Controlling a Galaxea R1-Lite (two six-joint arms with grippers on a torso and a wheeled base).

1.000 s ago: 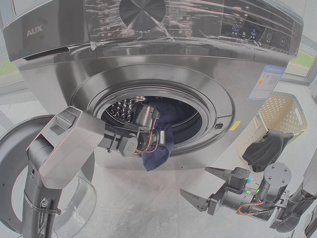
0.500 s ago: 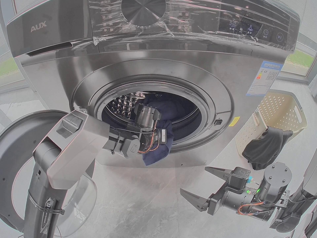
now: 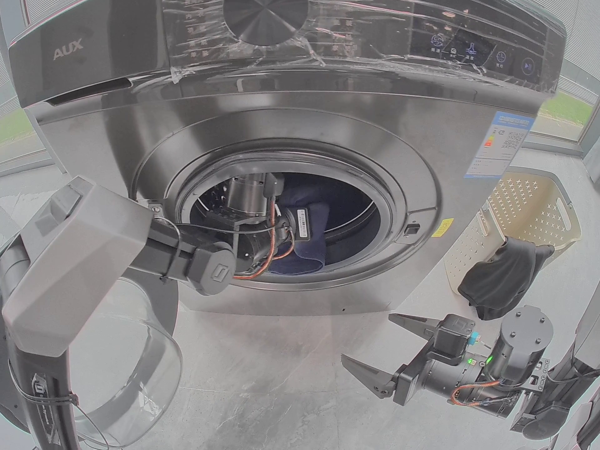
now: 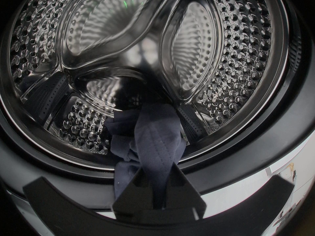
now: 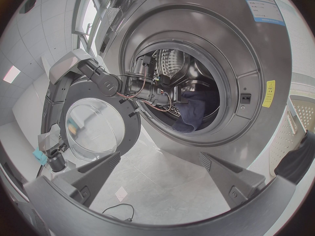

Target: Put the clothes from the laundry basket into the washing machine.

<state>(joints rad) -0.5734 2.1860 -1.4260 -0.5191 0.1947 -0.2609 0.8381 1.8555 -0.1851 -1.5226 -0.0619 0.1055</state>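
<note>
The navy garment (image 4: 154, 131) hangs bunched from the left hand (image 4: 158, 184), whose fingers are closed tight on a fold of it. The cloth lies across the mouth of the drum (image 4: 229, 49) at about 6 o'clock, part on the perforated wall inside and part trailing back over the dark door seal (image 4: 249, 151). It looks like a light, limp knit with nothing stiff in it, so I judge it will sag and drag wherever it is let go. A pinch on a thick bunch should carry it better than a grip on an edge. The trailing part may catch on the seal unless it is taken deeper first.

The washing machine (image 3: 350, 126) has its door (image 3: 134, 357) swung open at 8 o'clock of the opening. At 3 o'clock stands the laundry basket (image 3: 537, 214) with a black garment (image 3: 503, 279) draped over its rim; it looks just as soft and is best taken at its bunched top. The right hand (image 3: 369, 340) hangs at 5 o'clock above the floor (image 3: 262, 370), fingers spread wide and holding nothing.
</note>
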